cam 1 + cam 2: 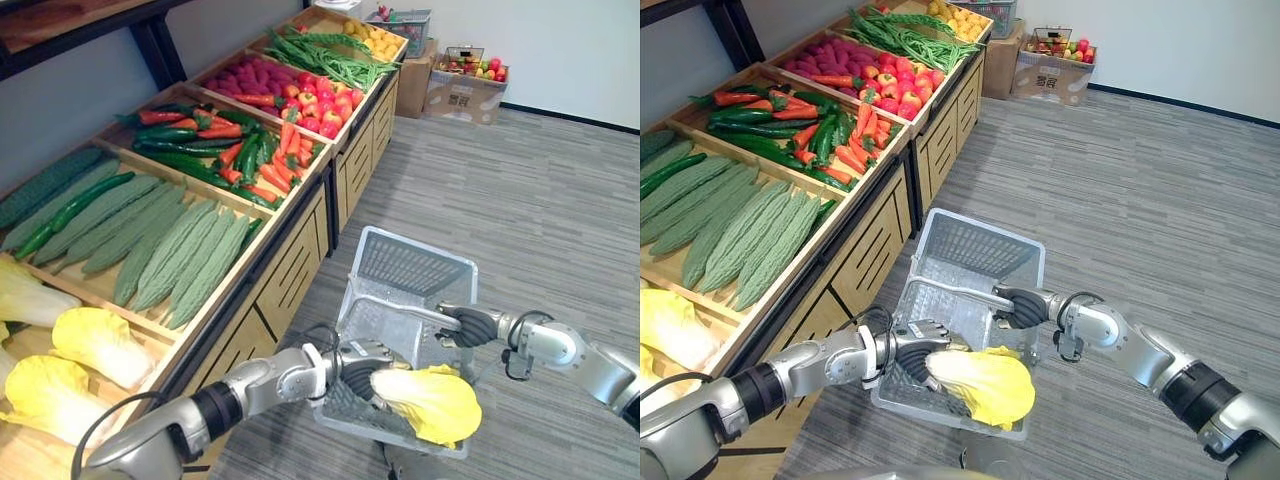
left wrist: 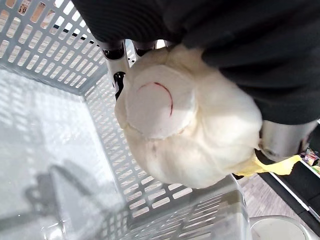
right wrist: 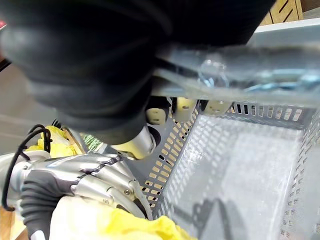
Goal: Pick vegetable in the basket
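Two hands: left hand (image 1: 908,352) clamped on cabbage (image 1: 985,385), right hand (image 1: 1022,307) curled round handle (image 1: 955,291) of basket (image 1: 975,245).
Risk: cabbage overhangs near rim (image 1: 920,408); early release could drop it outside.

Left hand (image 1: 352,364) half curled and right hand (image 1: 470,325) curled tight, arms forward.

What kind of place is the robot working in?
Most likely a grocery shop's produce section, perhaps a mock one: a wooden stand with vegetables sorted by kind, such as bitter gourds and chillies, and a grey shopping basket.
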Tool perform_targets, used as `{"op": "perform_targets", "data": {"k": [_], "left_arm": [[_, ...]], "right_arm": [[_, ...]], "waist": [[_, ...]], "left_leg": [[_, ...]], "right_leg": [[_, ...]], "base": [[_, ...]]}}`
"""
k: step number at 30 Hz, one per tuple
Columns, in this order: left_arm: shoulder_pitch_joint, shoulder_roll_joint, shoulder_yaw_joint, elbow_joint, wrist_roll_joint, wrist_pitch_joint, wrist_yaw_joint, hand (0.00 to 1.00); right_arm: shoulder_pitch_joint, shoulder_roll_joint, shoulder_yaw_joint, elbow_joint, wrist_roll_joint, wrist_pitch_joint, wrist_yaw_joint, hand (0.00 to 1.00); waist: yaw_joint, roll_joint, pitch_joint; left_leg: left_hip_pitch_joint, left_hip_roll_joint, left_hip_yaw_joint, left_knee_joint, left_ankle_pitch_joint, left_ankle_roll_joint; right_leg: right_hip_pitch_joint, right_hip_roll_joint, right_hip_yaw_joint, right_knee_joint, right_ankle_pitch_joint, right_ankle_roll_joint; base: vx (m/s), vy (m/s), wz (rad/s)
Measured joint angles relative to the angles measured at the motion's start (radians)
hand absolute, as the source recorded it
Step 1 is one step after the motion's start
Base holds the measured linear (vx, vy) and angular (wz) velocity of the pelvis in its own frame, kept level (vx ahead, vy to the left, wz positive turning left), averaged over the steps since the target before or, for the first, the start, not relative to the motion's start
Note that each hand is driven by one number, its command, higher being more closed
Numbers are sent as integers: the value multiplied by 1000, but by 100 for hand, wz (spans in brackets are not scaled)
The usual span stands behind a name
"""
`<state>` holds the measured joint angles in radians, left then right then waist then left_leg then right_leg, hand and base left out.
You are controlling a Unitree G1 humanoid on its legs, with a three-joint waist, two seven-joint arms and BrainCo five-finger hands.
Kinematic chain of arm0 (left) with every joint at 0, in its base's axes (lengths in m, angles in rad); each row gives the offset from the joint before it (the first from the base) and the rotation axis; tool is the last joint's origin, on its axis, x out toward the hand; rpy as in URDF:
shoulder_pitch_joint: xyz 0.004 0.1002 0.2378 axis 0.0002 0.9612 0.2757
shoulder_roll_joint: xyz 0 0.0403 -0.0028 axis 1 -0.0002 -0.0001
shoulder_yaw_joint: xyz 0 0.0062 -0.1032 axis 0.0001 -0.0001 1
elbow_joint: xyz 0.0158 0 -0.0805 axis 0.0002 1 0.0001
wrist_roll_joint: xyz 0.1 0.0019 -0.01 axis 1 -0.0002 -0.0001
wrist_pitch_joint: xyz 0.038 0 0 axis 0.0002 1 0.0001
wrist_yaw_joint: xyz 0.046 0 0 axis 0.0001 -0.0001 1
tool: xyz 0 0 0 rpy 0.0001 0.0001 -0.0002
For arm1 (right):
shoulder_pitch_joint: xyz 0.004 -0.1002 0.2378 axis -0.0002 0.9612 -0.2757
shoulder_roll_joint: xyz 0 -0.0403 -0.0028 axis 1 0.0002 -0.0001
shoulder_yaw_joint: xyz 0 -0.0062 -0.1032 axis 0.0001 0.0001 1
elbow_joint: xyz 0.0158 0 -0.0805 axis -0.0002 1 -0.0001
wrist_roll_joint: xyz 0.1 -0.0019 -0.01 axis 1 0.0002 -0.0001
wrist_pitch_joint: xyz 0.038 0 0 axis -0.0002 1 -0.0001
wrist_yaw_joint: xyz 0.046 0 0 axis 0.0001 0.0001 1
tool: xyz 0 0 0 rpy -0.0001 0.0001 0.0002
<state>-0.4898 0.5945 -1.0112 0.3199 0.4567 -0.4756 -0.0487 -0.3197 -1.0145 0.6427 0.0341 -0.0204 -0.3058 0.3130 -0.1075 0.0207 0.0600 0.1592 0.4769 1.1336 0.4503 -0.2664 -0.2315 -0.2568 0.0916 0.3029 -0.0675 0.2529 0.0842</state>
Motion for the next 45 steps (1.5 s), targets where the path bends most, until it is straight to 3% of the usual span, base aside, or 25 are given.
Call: {"op": "perform_targets", "data": {"k": [12, 13, 25, 35, 45], "left_arm": [[-55, 32, -46, 16, 115, -3, 2, 100], [-62, 32, -46, 27, 116, -2, 3, 0], [-68, 29, -29, 51, 154, 2, 14, 0], [-66, -38, 81, 45, 143, 21, 45, 0], [-54, -86, 55, -193, 17, -7, 44, 0]], "right_arm": [[0, 11, 0, 24, 0, -1, 0, 100], [0, 12, 0, 25, 0, -1, 0, 100], [55, 33, -49, 53, 0, 5, 3, 100], [115, 104, -167, 56, 0, 6, 2, 100], [165, 135, -249, 124, -21, 10, -14, 100]], "waist": [[-3, 0, 0], [-4, 1, 0], [6, -4, 5], [13, -12, 33], [31, -15, 57]], "left_leg": [[-5, 0, -12, -11, 7, 0], [-11, 1, -19, -11, 9, 0], [-44, -1, -54, -24, 11, 0], [-49, -11, -79, -37, 12, 3], [-55, -35, -109, -47, 12, 9]], "right_leg": [[1, -1, -16, 0, -5, -7], [1, -2, -22, 0, -6, -8], [-1, -19, -63, -8, -17, -12], [18, -33, -90, -8, -16, -12], [34, -62, -114, -6, -21, -5]], "base": [[-3, -1, 2], [-7, -9, 10], [-1, -3, 10], [6, 10, 8], [-36, 2, 10]]}}
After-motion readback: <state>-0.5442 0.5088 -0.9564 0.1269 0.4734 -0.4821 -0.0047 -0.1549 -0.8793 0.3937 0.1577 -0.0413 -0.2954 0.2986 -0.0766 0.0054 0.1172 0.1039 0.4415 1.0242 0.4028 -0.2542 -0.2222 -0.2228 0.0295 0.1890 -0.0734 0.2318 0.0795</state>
